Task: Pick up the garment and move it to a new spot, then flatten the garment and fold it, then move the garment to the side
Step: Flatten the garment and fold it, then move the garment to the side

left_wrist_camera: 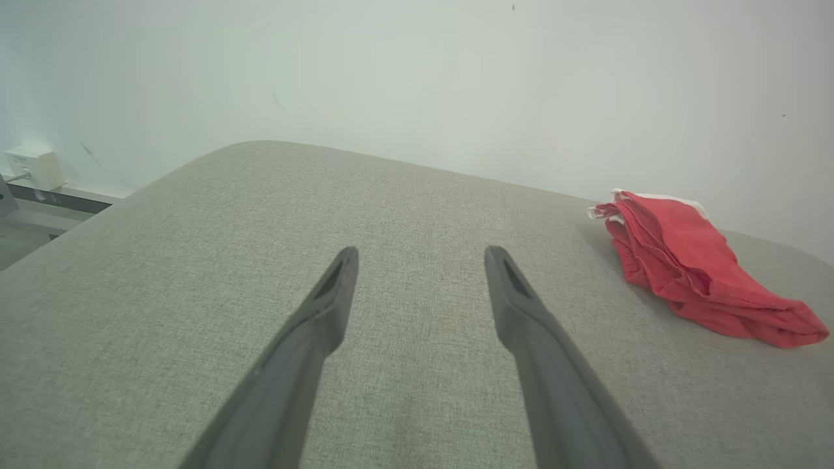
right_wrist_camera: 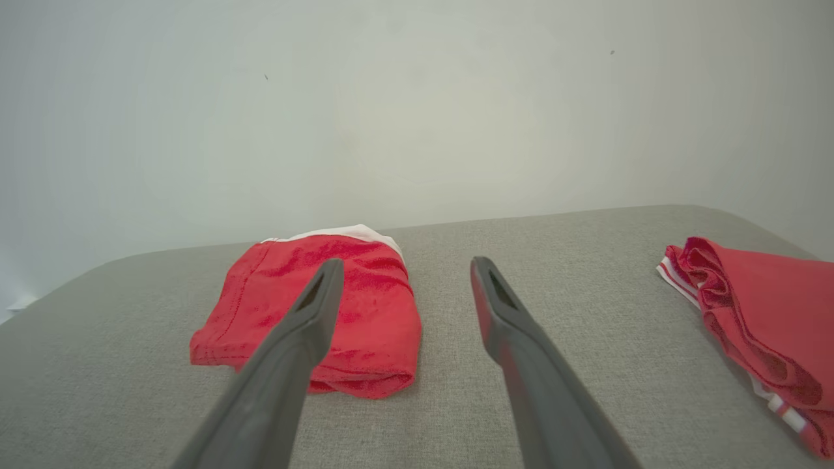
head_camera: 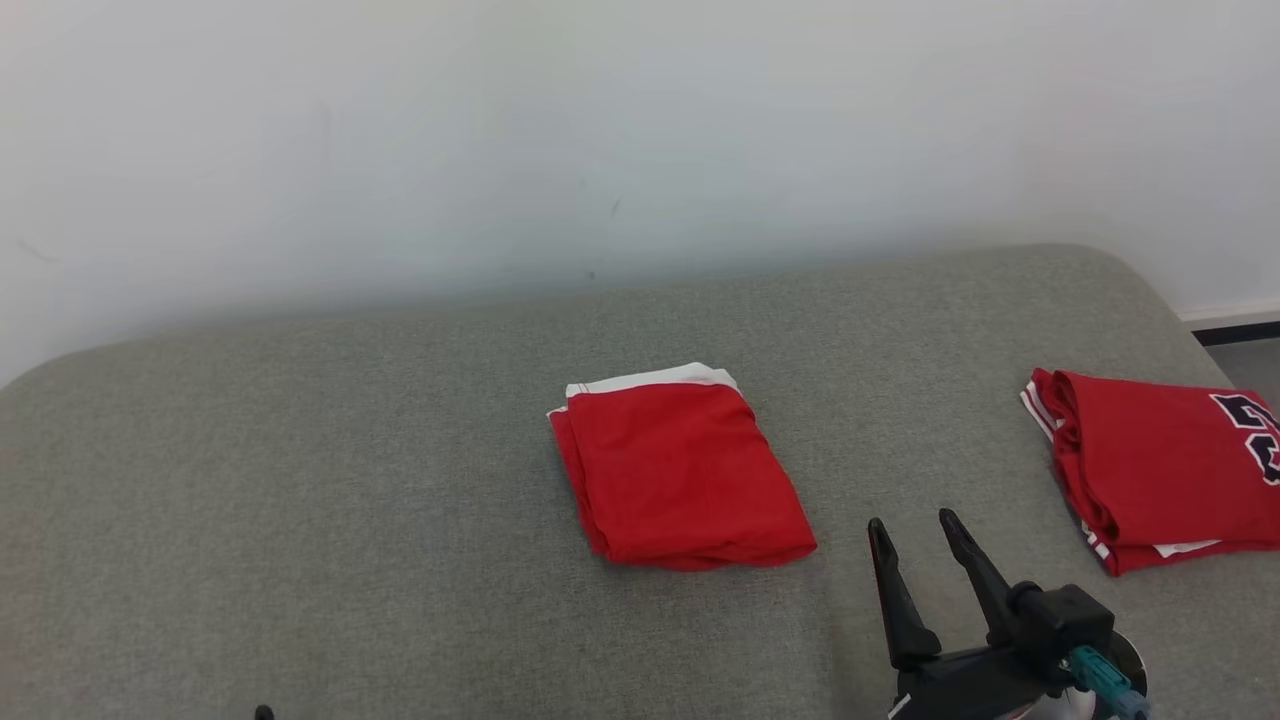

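The pale wall (head_camera: 500, 120) runs bare behind the far edge. It shows a few small scuffs, and a white socket box (left_wrist_camera: 32, 166) sits low above the skirting past the left end. A strip of floor (head_camera: 1250, 360) shows beyond the far right corner.

The table (head_camera: 300, 480) is covered in grey woven fabric and has rounded corners. That weave looks grippy, so cloth dragged over it would likely catch and pull out of shape rather than slide.

The garment (head_camera: 680, 470) lies about the middle of the table, well apart from every edge. It is red with a white band along its far side, and it is already folded into a neat block. It looks light, thin and limp, with no stiffness of its own. Taken by one layer, the stack would probably fall open. The better hold seems to be the rounded fold at its near edge, pinching all the layers at once.

A second red garment (head_camera: 1160, 470), with dark numerals and striped trim, lies folded at the right edge.

The right gripper (head_camera: 912, 520) hovers just beside the garment's near right corner without touching it. Its jaws are spread and empty. The left gripper (left_wrist_camera: 422, 251) hangs over bare cloth toward the left end, its jaws also apart and holding nothing.
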Robot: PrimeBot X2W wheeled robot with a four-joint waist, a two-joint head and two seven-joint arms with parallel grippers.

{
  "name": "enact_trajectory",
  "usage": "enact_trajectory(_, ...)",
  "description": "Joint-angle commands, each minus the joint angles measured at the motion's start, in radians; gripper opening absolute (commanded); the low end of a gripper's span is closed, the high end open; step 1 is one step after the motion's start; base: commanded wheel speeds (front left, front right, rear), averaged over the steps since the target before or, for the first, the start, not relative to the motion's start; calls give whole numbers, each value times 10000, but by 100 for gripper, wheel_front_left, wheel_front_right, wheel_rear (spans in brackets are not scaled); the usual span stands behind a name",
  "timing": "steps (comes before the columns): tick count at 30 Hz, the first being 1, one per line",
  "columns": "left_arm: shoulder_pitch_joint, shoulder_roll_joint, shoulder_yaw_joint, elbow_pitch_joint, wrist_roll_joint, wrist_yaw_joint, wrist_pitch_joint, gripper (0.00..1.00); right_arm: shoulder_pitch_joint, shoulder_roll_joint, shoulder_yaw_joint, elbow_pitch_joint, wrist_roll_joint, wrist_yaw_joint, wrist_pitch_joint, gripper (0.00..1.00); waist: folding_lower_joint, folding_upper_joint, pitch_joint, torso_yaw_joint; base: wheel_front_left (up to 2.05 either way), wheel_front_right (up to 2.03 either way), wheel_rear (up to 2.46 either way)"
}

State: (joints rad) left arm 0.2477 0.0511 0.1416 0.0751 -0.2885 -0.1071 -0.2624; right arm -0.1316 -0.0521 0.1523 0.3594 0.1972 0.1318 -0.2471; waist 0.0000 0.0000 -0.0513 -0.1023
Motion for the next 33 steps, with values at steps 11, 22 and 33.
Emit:
enact_trajectory(11,113,-11,368,540,364,-188,-29,100,816,15,-305,73,-242,-30,-143,100,0,0,62,-280,0,0,0)
enact_trajectory(22,110,-10,289,617,467,-233,-29,100,1030,15,-341,275,-215,-32,-182,100,0,0,69,-69,0,0,0)
enact_trajectory(33,149,-10,223,512,374,-225,-29,100,1168,16,-277,176,-62,-32,-186,100,0,0,79,-125,0,0,0)
